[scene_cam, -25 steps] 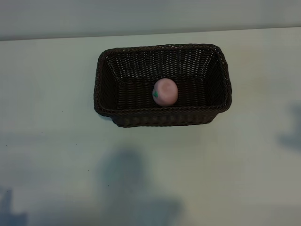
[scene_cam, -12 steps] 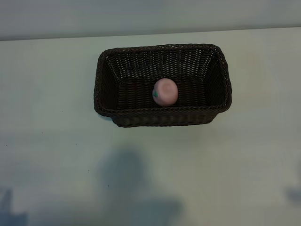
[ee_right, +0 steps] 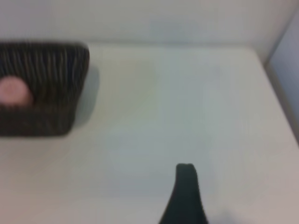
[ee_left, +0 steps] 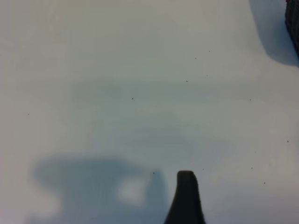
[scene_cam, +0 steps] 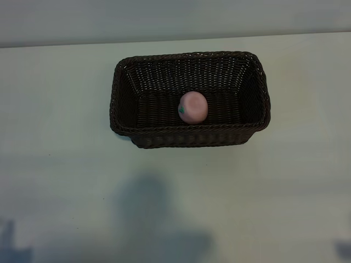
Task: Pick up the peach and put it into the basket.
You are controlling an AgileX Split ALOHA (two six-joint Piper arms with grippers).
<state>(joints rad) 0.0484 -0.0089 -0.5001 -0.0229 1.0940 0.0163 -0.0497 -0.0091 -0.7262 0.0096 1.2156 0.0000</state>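
The pale-pink peach [scene_cam: 193,107] lies inside the dark-brown wicker basket [scene_cam: 192,137], near the middle of its front wall, with its green leaf mark facing left. The right wrist view shows the basket [ee_right: 46,116] and the peach [ee_right: 13,91] from a distance. Only one dark fingertip [ee_right: 186,179] of my right gripper shows, over bare table, with nothing held. My left gripper likewise shows a single fingertip [ee_left: 186,186] above bare table, holding nothing, and a corner of the basket [ee_left: 294,23] sits far off. Neither arm appears in the exterior view.
The white table [scene_cam: 66,181] runs wide around the basket. A pale wall [scene_cam: 164,16] stands behind it. The table's far edge and right-hand edge [ee_right: 275,88] show in the right wrist view. Soft shadows lie on the near part of the table.
The dark shadow at the table's right edge has slid toward the near right corner and almost left the view. The peach and the basket have not moved.
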